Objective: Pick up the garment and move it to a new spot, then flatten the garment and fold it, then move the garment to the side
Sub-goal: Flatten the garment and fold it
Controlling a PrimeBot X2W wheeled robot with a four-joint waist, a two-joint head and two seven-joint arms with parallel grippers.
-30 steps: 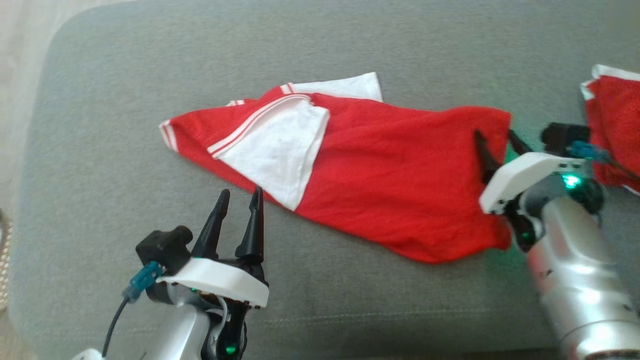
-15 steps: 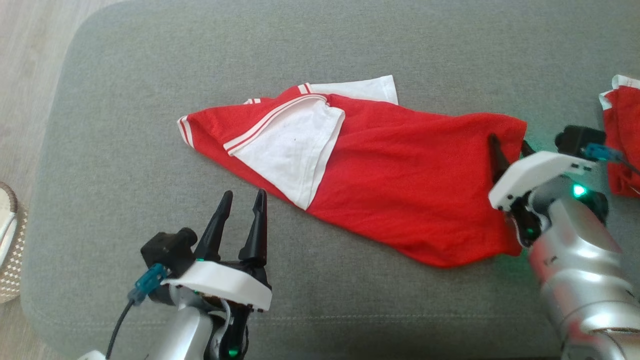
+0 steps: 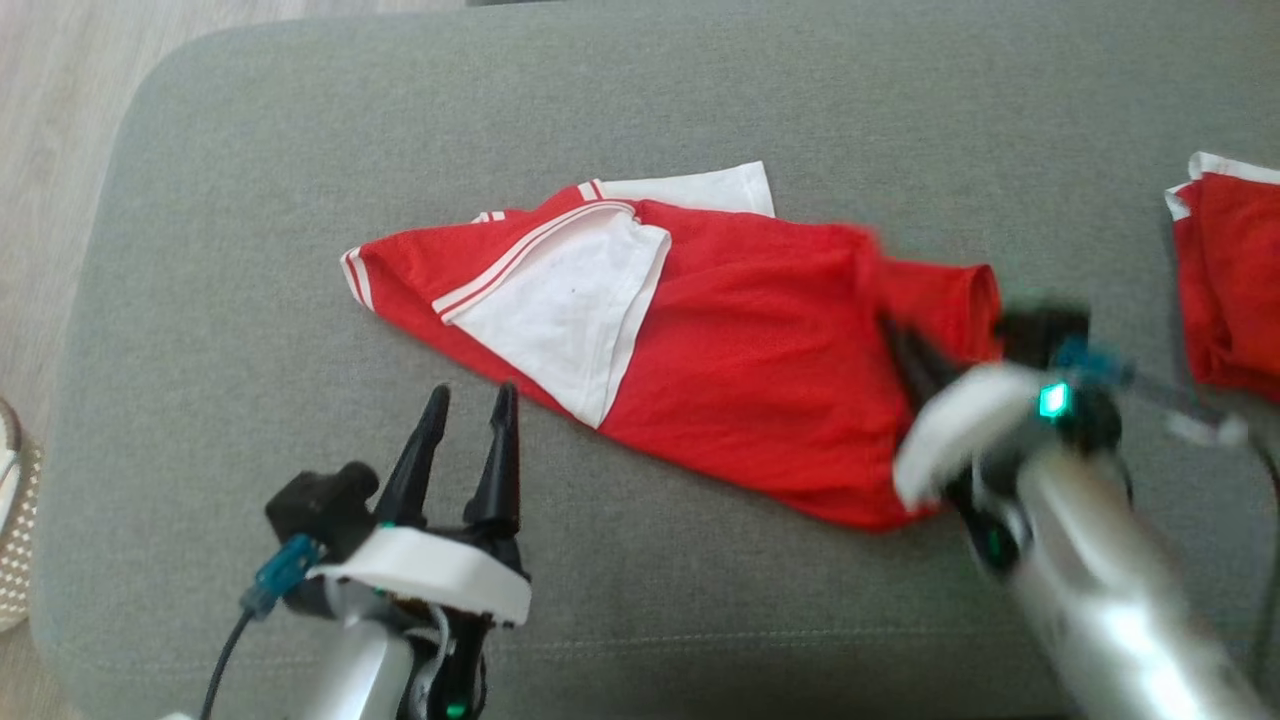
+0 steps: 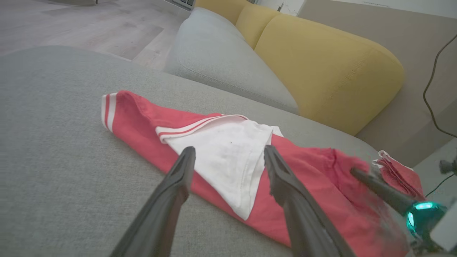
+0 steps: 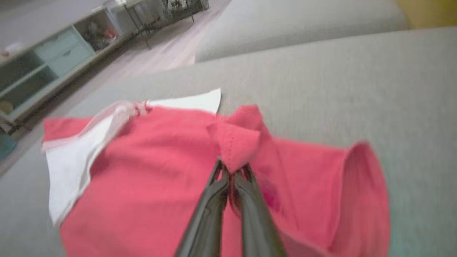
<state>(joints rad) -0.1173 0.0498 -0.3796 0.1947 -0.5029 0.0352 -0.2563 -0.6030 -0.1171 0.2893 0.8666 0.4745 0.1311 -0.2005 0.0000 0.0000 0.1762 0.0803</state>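
Red-and-white garment (image 3: 740,380) lies crumpled mid grey sofa cushion (image 3: 700,90). Right tool (image 5: 232,169) is clamped on a pinch of red fabric at the garment's right end, and that edge is bunched up. Left tool (image 3: 470,395) sits just short of the near edge, fingers apart, holding nothing. Second red cloth (image 3: 1230,280) lies well apart, far right.

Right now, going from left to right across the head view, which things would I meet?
Pale wooden floor → red and white shirt → second red garment at the right edge.
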